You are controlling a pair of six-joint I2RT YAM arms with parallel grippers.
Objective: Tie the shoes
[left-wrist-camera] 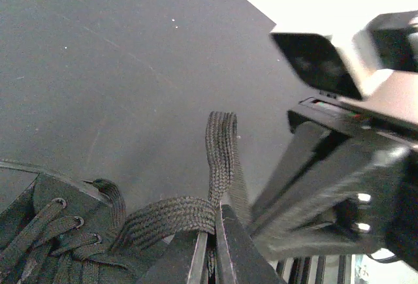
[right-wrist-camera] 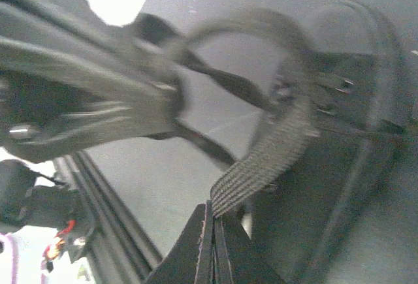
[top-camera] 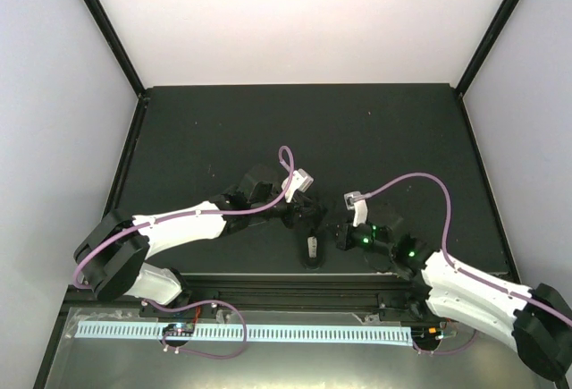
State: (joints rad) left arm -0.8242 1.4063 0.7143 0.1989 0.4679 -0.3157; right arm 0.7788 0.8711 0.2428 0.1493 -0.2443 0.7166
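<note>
shoe (top-camera: 311, 244) lies on the dark bench (top-camera: 223, 130), near its front edge, between the two arms; which way the toe points is not clear from above; left jaws closed on a flat black lace (left-wrist-camera: 219, 147), pinched just beside the eyelets, a short length standing up above the tips; right jaws closed on a second lace stretch (right-wrist-camera: 261, 160), which runs up into a curved loop; right wrist view is blurred, so the loop's path cannot be traced; both jaws sit close together over the shoe; judgement: step in hand is forming the knot, each arm holding lace; next move calls for drawing the two holds apart evenly, both pinches kept firm, without dragging the shoe along the bench.
</note>
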